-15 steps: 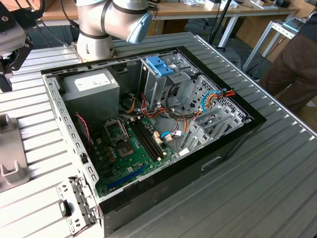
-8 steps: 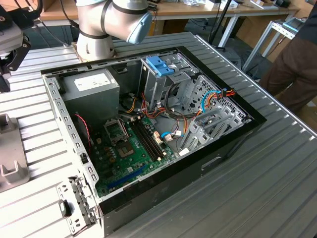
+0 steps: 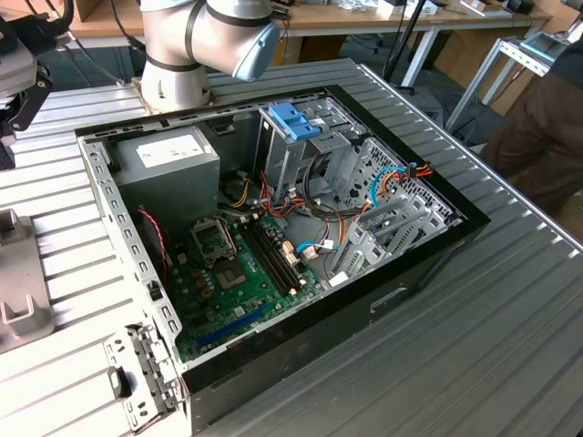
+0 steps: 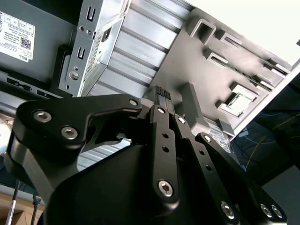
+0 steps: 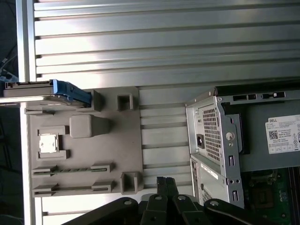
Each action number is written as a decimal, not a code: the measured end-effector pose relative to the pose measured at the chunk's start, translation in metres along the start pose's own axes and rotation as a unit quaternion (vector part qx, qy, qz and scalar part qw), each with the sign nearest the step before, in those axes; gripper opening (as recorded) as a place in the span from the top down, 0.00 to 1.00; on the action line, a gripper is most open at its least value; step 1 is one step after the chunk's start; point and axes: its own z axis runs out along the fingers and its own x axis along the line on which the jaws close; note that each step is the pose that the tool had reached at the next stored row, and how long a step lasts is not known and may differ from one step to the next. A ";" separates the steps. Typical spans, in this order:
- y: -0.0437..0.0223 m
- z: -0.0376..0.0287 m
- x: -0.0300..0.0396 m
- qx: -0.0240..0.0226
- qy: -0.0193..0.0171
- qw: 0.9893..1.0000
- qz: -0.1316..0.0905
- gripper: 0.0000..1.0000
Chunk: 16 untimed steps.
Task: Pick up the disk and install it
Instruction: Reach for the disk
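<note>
The gripper [image 5: 164, 180], seen in both wrist views, has its black fingers pinched right together with nothing between them, so it's empty. It's hovering over the near end of a grey fixture plate [image 5: 126, 140], on the side next to the open computer case [image 5: 215, 140].

The disk [image 5: 33, 89] is clear across that plate from the gripper, at the far end and well apart from it. It's parked on its edge in a slot, with the blue carrier end pointing toward the case side. Its long axis runs along that far edge of the plate, and the other end pokes out past the plate.

Everything sits on a ribbed aluminium table [image 5: 164, 37]. In the exterior view the arm [image 3: 209, 36] rises behind the case, and a person [image 3: 547, 127] stands at the exterior view's right.
</note>
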 end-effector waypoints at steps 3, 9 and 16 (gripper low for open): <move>-0.0001 0.0000 0.0010 0.000 0.000 1.000 0.000 0.90; -0.0002 0.0000 0.0030 0.000 0.000 1.000 0.000 0.90; -0.0004 -0.0001 0.0057 0.000 0.000 1.000 0.000 0.90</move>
